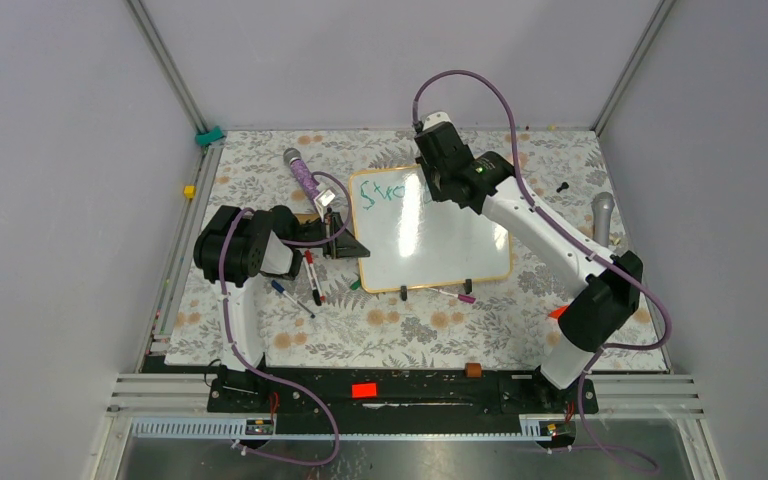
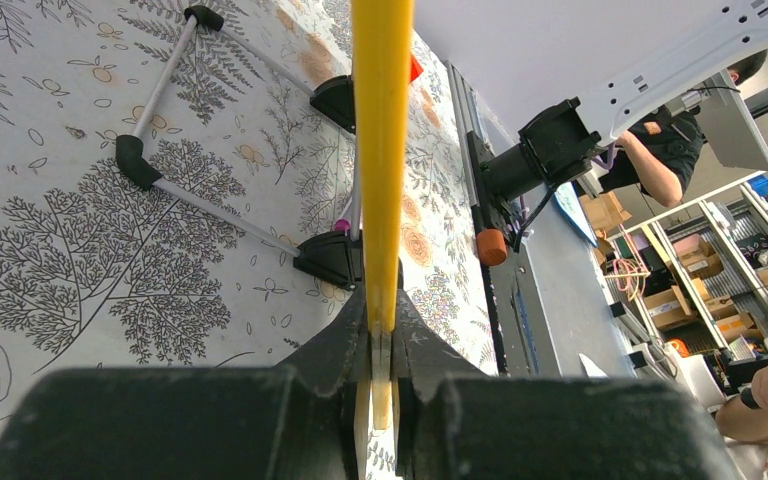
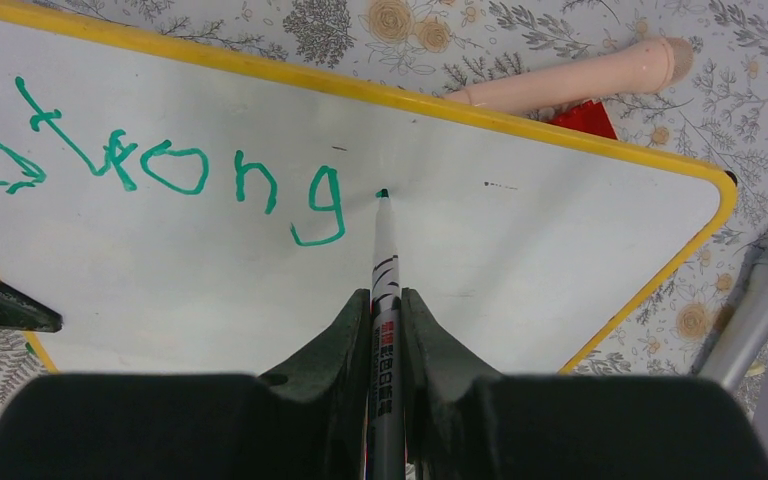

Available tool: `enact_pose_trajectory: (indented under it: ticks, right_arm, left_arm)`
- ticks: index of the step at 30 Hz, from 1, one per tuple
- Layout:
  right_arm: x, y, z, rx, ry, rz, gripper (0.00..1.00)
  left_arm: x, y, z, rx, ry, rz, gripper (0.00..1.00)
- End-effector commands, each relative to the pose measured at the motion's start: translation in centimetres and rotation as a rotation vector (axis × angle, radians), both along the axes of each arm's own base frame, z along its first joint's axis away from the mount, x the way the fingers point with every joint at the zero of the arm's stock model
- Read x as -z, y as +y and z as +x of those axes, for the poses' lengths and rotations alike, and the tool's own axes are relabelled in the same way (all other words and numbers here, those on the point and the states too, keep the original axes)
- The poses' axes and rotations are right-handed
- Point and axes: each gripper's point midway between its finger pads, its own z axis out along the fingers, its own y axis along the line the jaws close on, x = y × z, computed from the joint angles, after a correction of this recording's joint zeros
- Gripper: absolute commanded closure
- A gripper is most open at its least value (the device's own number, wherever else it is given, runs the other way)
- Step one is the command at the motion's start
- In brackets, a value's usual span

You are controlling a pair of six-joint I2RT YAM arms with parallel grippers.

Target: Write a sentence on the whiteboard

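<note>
Early going: one green word is down, and there's plenty of sentence left to write.

The whiteboard (image 1: 440,250) sits in the middle of the table (image 1: 400,335) between the arms. The left pincer (image 2: 381,325) is nipped almost shut on its yellow frame (image 2: 380,150), steadying the left edge. Across the top of the white surface the sentence (image 3: 175,170) reads "Strong" so far, six letters running a little downhill. Everything right of the g and all the space below is bare, so I'd call this well under halfway. The right pincer (image 3: 385,298) is squeezed tight round a marker (image 3: 384,250). Its green tip is just past the g, at or barely off the surface, and it looks set for the next letter.
</note>
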Motion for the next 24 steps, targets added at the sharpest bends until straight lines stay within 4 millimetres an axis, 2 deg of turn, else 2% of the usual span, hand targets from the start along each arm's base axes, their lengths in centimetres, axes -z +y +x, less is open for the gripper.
enact_pose_trajectory:
  ticks: [1,7,14,24]
  right_arm:
    - [-0.8,-0.8,1.3,0.038,-0.033,-0.019,1.0]
    - [-0.7,-1.3,1.3,0.05,-0.033,-0.021,1.0]
    - [-0.8,-2.7,1.3,0.085,-0.036,-0.023,1.0]
    - [-1.7,-1.7,2.1,0.059,-0.042,0.016,1.0]
  left_arm:
    - [0.1,0.2,-0.6,0.029,0.011,0.005,1.0]
    - [0.1,0.3,-0.6,0.029,0.011,0.005,1.0]
    - [0.1,0.3,-0.6,0.028,0.011,0.005,1.0]
    - [0.2,0.2,-0.6,0.028,0.011,0.005,1.0]
